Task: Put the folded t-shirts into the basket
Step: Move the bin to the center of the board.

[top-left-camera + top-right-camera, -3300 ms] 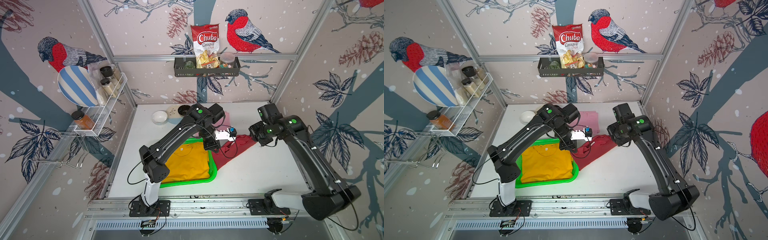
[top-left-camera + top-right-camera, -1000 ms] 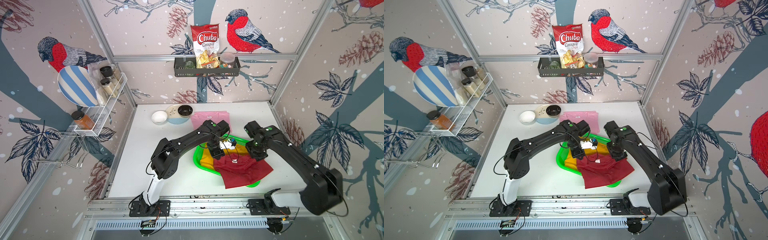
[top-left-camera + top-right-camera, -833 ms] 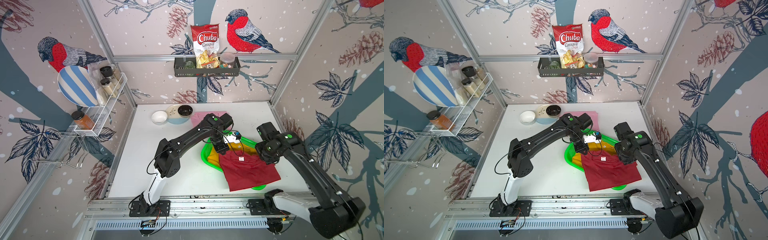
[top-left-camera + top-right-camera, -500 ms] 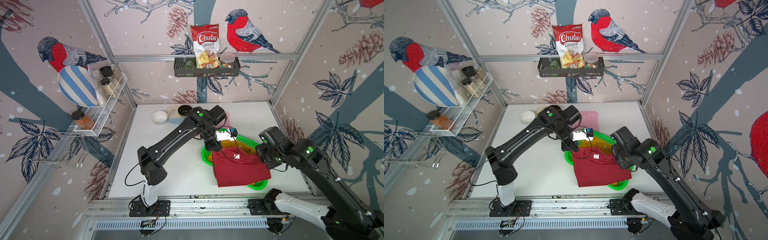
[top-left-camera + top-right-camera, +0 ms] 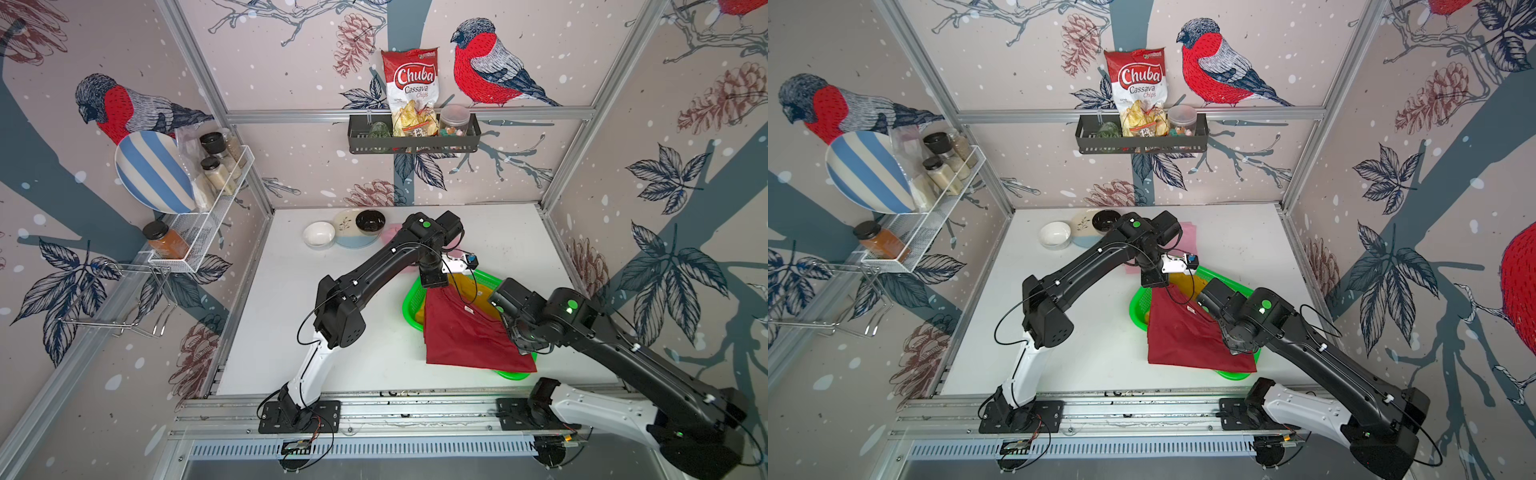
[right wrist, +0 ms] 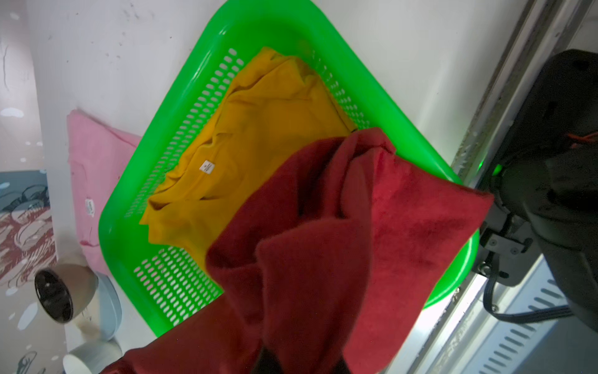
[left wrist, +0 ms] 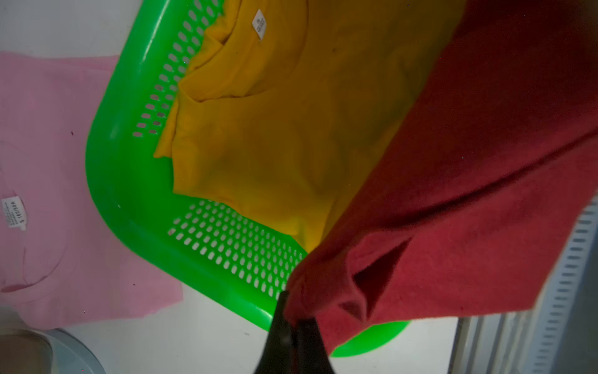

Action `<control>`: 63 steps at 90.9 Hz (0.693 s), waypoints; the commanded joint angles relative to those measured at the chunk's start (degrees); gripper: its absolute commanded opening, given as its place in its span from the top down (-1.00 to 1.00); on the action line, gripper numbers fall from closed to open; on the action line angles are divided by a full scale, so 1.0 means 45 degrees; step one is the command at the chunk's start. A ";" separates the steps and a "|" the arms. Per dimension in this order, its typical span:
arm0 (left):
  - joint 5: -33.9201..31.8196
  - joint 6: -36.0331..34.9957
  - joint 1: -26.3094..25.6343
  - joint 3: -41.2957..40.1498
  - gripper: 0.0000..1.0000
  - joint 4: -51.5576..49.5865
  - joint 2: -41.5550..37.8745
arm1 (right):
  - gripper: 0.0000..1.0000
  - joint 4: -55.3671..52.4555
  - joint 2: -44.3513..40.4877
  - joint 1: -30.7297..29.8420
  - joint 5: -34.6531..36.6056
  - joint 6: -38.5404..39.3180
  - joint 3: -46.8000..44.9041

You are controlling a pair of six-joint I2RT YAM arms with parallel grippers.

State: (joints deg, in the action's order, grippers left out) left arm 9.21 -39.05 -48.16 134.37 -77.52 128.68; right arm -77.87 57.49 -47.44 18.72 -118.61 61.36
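A dark red t-shirt (image 5: pixel 465 336) (image 5: pixel 1183 336) hangs stretched between my two grippers over the green basket (image 5: pixel 411 307) (image 5: pixel 1136 307). My left gripper (image 7: pixel 293 320) (image 5: pixel 434 286) is shut on its far corner. My right gripper (image 5: pixel 513 332) (image 6: pixel 301 356) is shut on the other shoulder, with its fingers buried in the cloth. The mustard yellow shirt (image 7: pixel 275 129) (image 6: pixel 259 145) lies folded inside the basket. The pink shirt (image 7: pixel 58 162) (image 5: pixel 1187 237) lies flat on the table just behind the basket, partly under my left arm.
A white bowl (image 5: pixel 318 235), a pale plate (image 5: pixel 351 239) and a black bowl (image 5: pixel 370 220) stand at the back left of the table. The metal front rail (image 5: pixel 374 411) runs close to the basket's near rim. Side walls close in the table.
Both grippers have come down with the dark red shirt between them. The right one has drawn toward the front right, so the shirt now hangs spread wider over the basket.
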 commanded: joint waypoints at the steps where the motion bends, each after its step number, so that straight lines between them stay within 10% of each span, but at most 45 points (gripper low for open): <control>1: -0.0384 -0.0387 0.0102 0.0215 1.00 0.1067 0.0544 | 0.98 0.0160 -0.0092 0.1495 -0.0296 -0.0759 -0.0671; 63: -0.2003 0.1371 0.0311 -0.2203 1.00 0.4832 0.1872 | 0.95 0.4766 0.4472 0.6945 -0.1882 0.5256 -0.1739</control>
State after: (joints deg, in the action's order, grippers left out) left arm 5.41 -35.35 -47.99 128.40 -57.91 139.04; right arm -58.33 74.24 -17.63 10.39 -103.04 51.37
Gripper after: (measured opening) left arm 0.049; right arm 0.083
